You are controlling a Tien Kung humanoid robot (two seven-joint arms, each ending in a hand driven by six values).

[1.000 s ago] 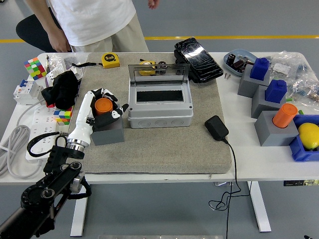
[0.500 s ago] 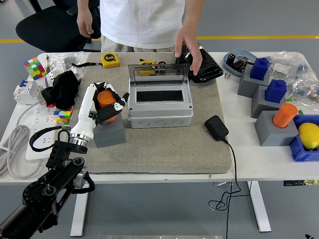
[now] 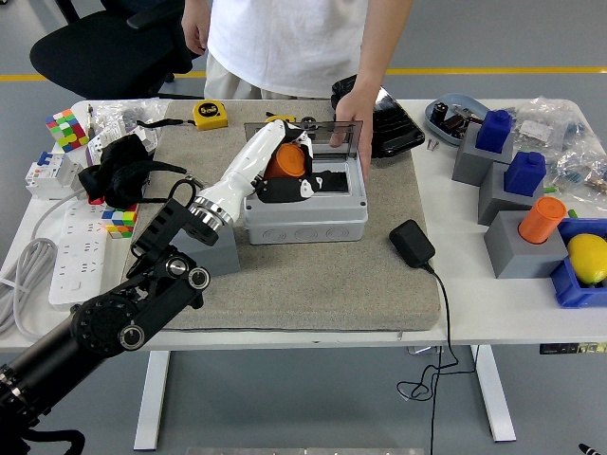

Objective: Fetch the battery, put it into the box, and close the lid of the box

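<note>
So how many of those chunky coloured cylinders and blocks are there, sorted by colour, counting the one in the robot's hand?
Orange cylinders: 2, one in the left hand over the grey box, namely the held battery, and one on a grey stand.
Blue blocks: 2, the rear one and the nearer one, each on a grey stand.
Total: 4

From my seat I see a grey floor (image 3: 531,38) crossed by a yellow line (image 3: 493,70), a black office chair (image 3: 104,52) at the far left, and a white table (image 3: 512,318) on white legs (image 3: 495,393), evenly lit.
</note>
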